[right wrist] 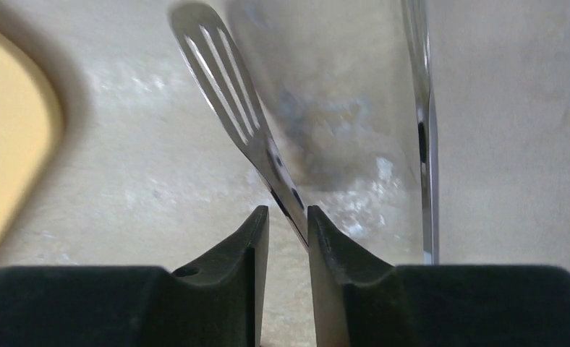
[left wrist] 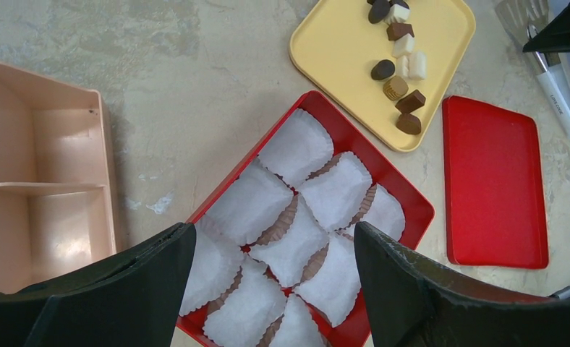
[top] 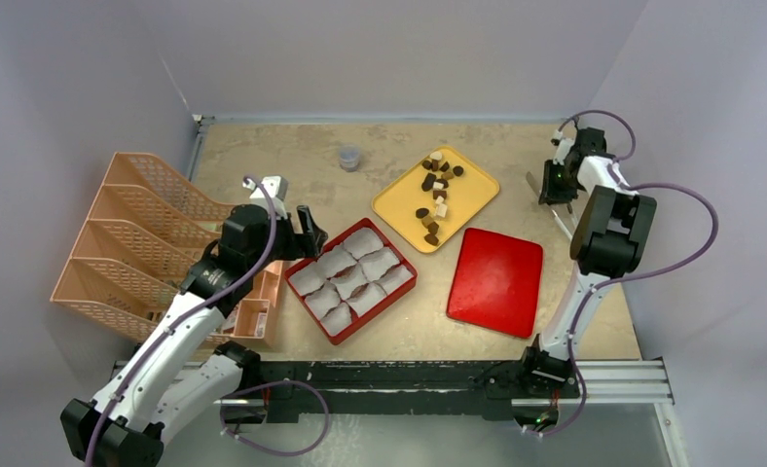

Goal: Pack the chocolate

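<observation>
Left arm stretches forward, left gripper [top: 307,226] spread wide above the red box [top: 411,277] of paper cups [left wrist: 296,144]. Right arm stands folded at far right, right gripper [right wrist: 288,213] pointing down, pinched on metal tongs [right wrist: 224,79]. The chocolate [top: 436,195] lies on the yellow tray [top: 472,185]; print on the tongs' handle is unreadable

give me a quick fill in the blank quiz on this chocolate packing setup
1. The chocolate lies on the ____ tray.
2. The red box is lined with white paper ____.
3. The arm holding the metal tongs is the robot's ____ one.
4. The left gripper hangs over the red box with its jaws ____.
Missing words: yellow; cups; right; open.
</observation>
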Tool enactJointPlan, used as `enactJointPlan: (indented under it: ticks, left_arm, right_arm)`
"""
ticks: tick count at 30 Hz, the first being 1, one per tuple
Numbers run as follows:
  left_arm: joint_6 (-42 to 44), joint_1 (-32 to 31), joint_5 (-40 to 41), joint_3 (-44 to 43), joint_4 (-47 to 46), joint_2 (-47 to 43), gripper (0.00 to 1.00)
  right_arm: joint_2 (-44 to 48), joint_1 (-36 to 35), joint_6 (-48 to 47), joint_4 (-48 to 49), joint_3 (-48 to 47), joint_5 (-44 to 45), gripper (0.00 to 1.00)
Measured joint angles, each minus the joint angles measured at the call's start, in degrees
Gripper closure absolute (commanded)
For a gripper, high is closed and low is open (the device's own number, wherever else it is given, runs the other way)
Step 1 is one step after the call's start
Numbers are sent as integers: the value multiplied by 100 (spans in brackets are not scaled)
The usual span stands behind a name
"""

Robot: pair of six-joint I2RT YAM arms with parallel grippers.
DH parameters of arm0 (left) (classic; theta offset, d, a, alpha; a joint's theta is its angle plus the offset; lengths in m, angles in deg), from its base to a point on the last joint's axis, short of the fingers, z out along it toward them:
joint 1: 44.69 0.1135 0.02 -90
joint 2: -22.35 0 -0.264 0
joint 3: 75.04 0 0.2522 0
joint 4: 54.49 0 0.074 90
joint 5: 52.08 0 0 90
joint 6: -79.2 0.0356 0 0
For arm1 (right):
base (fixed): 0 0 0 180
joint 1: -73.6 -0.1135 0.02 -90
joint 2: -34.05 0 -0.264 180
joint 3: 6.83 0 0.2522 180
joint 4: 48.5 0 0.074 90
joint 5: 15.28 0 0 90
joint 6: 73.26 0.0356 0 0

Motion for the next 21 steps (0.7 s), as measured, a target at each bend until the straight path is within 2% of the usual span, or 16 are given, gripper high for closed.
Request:
enactJointPlan:
  ticks: [9, 13, 17, 19, 21]
  left_arm:
    - [17, 0, -4, 0, 42, -267, 20]
    - [17, 0, -4, 0, 42, -398, 20]
    - [17, 0, -4, 0, 48, -490, 20]
    - [17, 0, -2, 0, 48, -557, 20]
    - [17, 0, -2, 0, 44, -597, 20]
  right_arm:
    - [-308, -474, 262, 422, -675, -94, 85]
    - [-479, -584, 363, 522, -909, -85, 68]
    - [-553, -601, 216, 437, -1080, -55, 42]
    - [-507, -599, -39, 428, -1005, -72, 41]
    - [-455, -588, -358, 358, -868, -59, 47]
